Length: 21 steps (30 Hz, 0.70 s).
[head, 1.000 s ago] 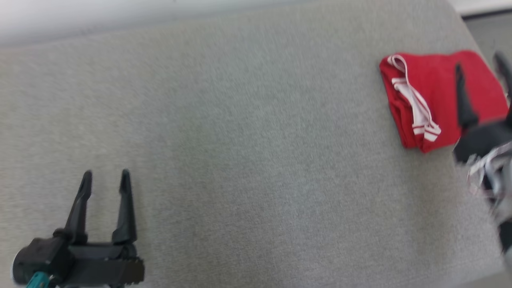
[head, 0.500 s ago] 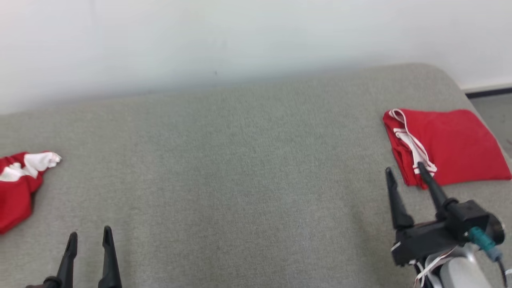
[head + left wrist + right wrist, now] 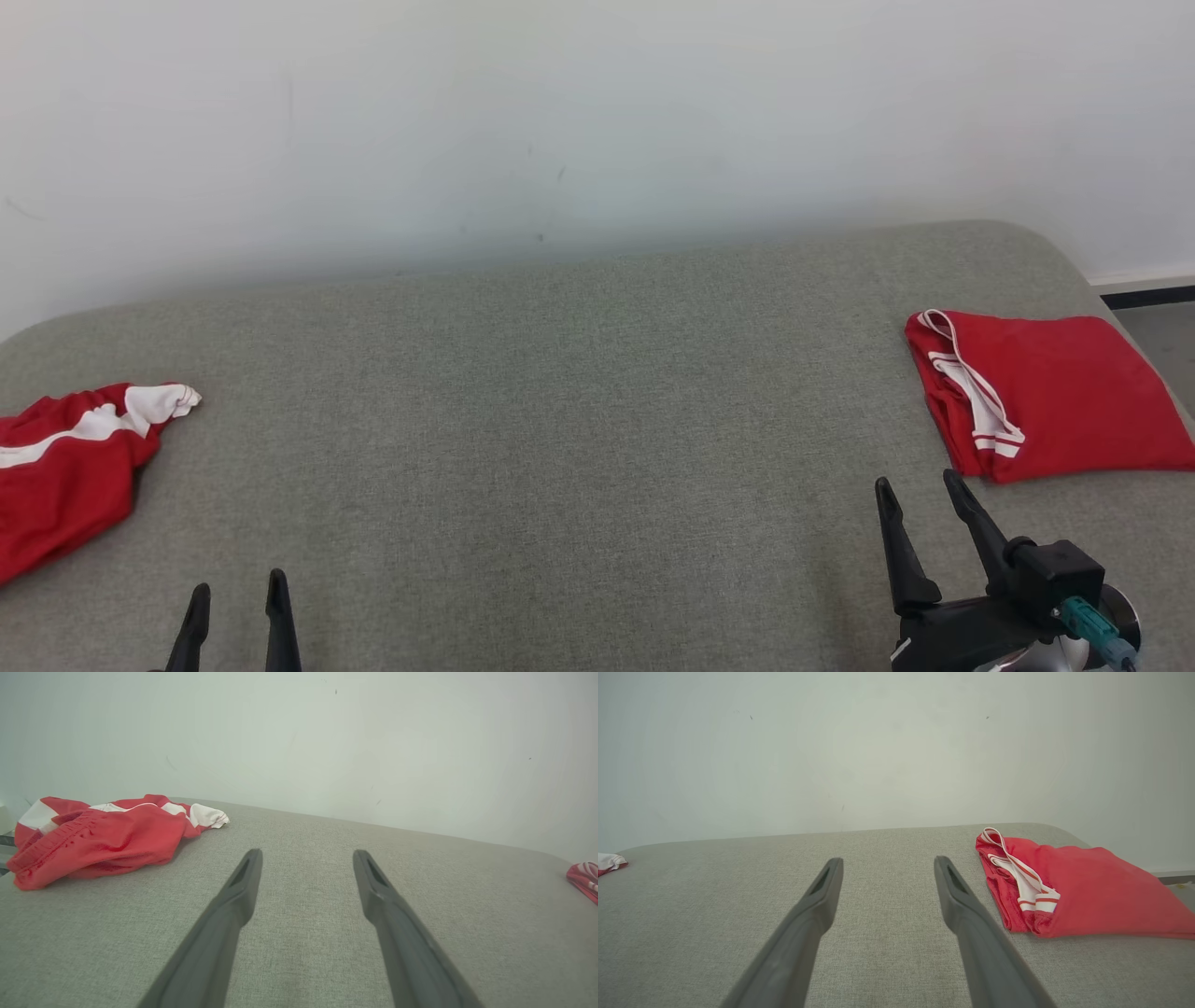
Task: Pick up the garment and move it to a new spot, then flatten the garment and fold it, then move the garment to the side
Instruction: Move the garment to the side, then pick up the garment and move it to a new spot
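We note a plain white wall (image 3: 597,121), matte, with a few small dark specks. Against it lies a grey fabric-covered pad (image 3: 560,420) with rounded far corners and a visible weave. At far right a dark baseboard (image 3: 1148,297) meets a strip of grey floor (image 3: 1167,331). The light is soft and even.

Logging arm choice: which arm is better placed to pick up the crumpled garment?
Left, likely. The left gripper is open and nearer the crumpled garment; the right gripper sits beside the folded garment.
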Motion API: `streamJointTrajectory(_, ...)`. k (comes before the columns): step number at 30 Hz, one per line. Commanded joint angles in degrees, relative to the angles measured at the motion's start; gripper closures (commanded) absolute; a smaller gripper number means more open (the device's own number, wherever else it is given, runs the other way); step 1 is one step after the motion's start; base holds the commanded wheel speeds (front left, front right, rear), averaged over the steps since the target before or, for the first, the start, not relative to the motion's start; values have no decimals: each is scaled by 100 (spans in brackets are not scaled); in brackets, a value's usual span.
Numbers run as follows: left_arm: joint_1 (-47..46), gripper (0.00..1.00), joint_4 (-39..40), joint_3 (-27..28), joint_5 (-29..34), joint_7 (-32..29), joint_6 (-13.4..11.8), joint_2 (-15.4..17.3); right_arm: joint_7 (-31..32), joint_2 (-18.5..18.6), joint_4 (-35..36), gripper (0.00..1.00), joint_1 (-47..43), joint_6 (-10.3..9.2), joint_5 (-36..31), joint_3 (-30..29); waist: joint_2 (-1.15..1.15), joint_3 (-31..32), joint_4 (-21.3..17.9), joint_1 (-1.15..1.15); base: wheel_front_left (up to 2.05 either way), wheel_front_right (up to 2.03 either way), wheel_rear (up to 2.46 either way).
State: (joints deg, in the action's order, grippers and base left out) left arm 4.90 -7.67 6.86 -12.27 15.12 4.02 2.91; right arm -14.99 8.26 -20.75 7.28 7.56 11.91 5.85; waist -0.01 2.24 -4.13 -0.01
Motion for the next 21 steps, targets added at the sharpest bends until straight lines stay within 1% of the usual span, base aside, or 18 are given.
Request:
streamJointTrajectory(1,-20,0,-42,-6,7,1,-9,-1,-25,-3,-22,0,-31,-16,30,-24,1,14,27,1,0,0,0)
streamJointTrajectory(9,-122,0,-178,14,80,1,53,-1,-24,-75,-93,0,-8,-16,-33,-100,1,13,59,1,0,0,0)
streamJointTrajectory(11,-141,0,-164,35,88,1,97,0,-24,-124,-48,0,4,-16,57,-146,1,10,56,1,0,0,0)
streamJointTrajectory(21,-216,0,-153,7,-1,1,80,0,-24,-96,26,0,-95,-16,-36,-175,1,-31,185,1,0,0,0)
